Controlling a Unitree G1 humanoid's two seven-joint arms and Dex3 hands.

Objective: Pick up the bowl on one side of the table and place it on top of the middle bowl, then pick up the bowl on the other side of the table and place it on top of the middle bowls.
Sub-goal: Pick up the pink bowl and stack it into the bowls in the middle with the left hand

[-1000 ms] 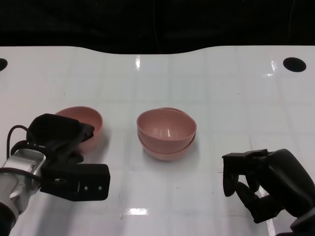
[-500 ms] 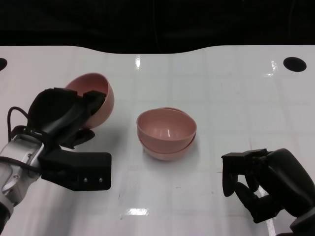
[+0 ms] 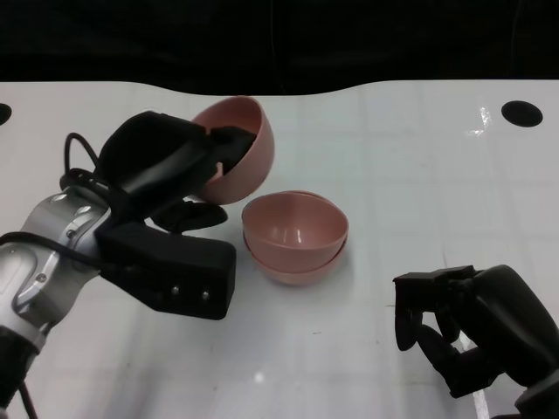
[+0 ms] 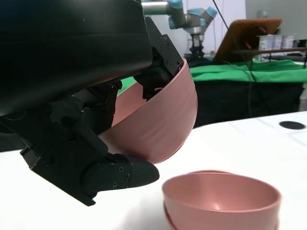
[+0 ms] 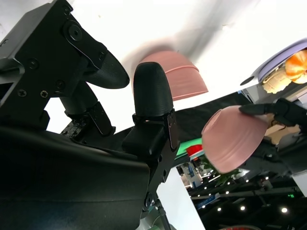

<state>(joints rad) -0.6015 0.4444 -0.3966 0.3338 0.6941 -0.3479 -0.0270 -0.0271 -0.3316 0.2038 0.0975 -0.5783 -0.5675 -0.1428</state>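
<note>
My left hand (image 3: 166, 166) grips a pink bowl (image 3: 238, 150) by its rim and holds it tilted in the air, up and to the left of the middle stack. The left wrist view shows this bowl (image 4: 158, 124) held in the fingers (image 4: 120, 173) above the table. Two nested pink bowls (image 3: 295, 236) stand at the table's middle, seen close in the left wrist view as the stack (image 4: 221, 199). My right hand (image 3: 463, 327) rests low at the front right with curled fingers and nothing in it. The right wrist view shows the stack (image 5: 175, 79) and the lifted bowl (image 5: 232, 139).
The white table (image 3: 419, 175) has a dark round hole (image 3: 522, 113) at the far right and another at the far left edge (image 3: 3, 113). Beyond the table's back edge lies dark space.
My left hand has lifted the pink bowl off the table's left side and carried it up and right towards the middle stack. The right hand has stayed still.
</note>
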